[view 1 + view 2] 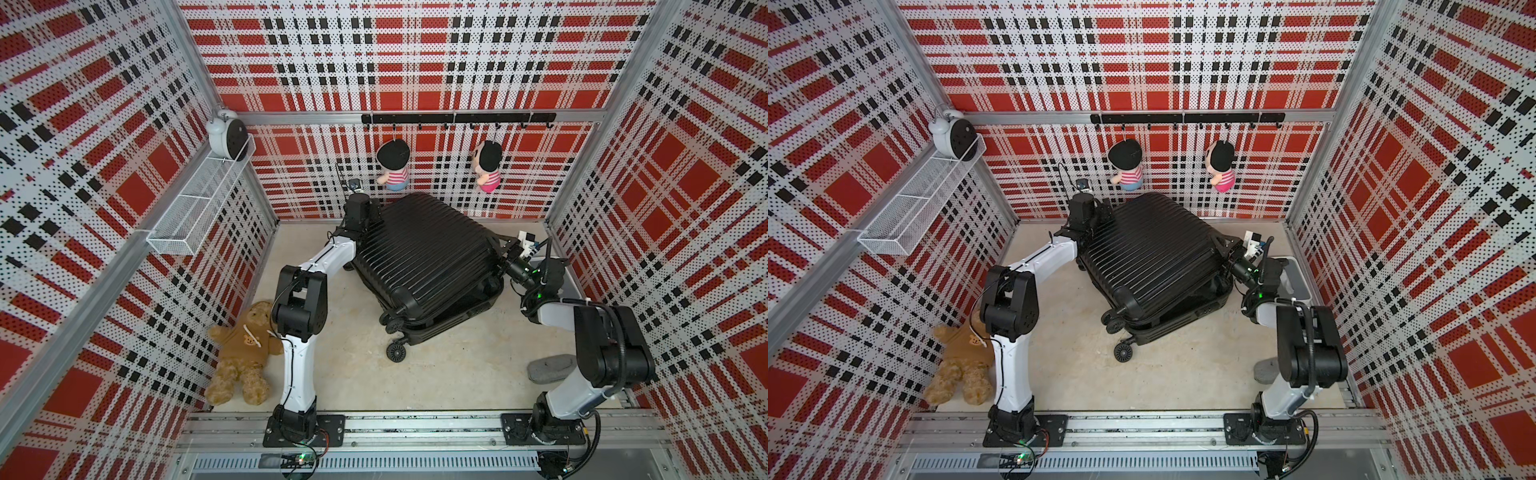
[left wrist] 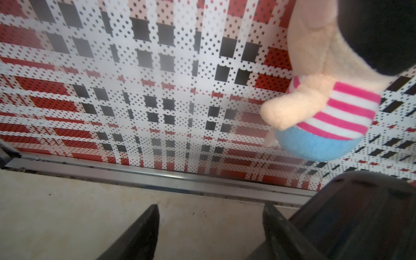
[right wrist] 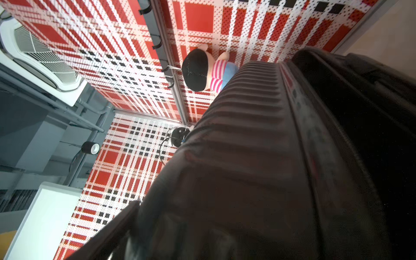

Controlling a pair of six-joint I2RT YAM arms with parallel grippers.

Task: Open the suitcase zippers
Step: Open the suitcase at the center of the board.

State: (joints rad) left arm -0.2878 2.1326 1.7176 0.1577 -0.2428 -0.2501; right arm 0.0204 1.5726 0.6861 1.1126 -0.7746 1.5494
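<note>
One suitcase [image 1: 419, 253]: lay mid-floor, wheels toward the arm bases; ribbed upper shell tilted, halves gaping on the right arm's side.
Right gripper [image 1: 503, 251]: sat at the gaping edge; jaws spread wide, one finger [image 3: 112, 227] against the upper shell, the other hidden.
Left gripper [image 2: 211, 207]: sat at the suitcase's far corner; jaws spread, nothing between them.
Striped doll [image 2: 337, 108]: hung on the back wall.
</note>
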